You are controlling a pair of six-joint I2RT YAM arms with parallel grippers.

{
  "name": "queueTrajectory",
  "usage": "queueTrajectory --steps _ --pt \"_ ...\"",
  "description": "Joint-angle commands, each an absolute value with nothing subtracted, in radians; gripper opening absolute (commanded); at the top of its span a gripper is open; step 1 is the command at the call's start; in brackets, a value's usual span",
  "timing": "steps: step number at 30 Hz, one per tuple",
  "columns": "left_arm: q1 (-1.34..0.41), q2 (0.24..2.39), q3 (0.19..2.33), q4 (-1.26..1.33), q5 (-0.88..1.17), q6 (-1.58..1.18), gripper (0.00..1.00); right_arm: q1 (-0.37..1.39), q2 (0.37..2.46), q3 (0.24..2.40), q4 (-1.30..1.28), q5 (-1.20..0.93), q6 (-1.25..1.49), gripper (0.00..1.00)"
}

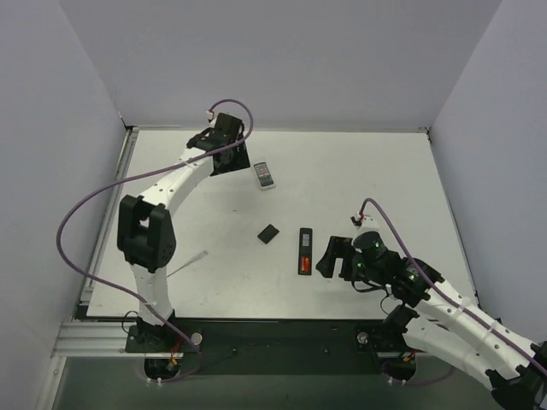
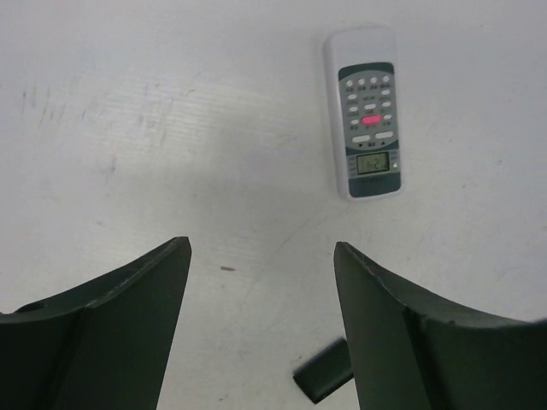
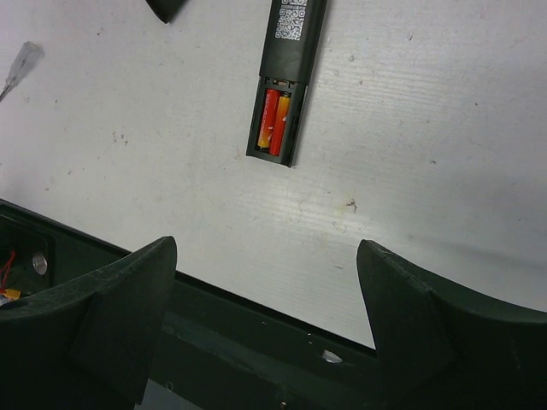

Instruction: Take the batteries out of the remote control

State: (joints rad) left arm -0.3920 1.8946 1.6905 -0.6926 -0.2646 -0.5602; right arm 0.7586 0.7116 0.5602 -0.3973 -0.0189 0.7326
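Filling one remote (image 3: 289, 60): two batteries (image 3: 273, 124) (red)

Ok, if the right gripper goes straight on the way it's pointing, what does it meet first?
Probably the remote control, at its open end where the batteries lie; that end lies straight ahead of the right gripper. Its height over the table is unclear, so it could touch that first.

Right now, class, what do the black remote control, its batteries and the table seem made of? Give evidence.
Remote control: probably matte black plastic; dull, even surface. Batteries: glossy red-orange wrap, likely over metal; they glint. Table: white matte board, possibly laminate; scuffed, faintly streaked.
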Motion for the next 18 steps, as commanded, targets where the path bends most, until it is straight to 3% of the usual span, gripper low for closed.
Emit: queueTrajectory --steps 1,10,18 --pt "-0.478 2.092 1.960 -0.823 -0.379 -0.580 0.82 0.750 0.696 0.615 -0.449 -0.034 0.686 0.81" --pt "-0.543 2.486 2.469 -1.011 -0.350 -0.623 0.85 0.753 0.680 0.669 -0.502 -0.015 0.629 0.81" --pt "-0.541 2.519 2.425 -0.970 -0.362 -0.632 0.85 0.753 0.652 0.647 -0.502 -0.034 0.643 0.81"
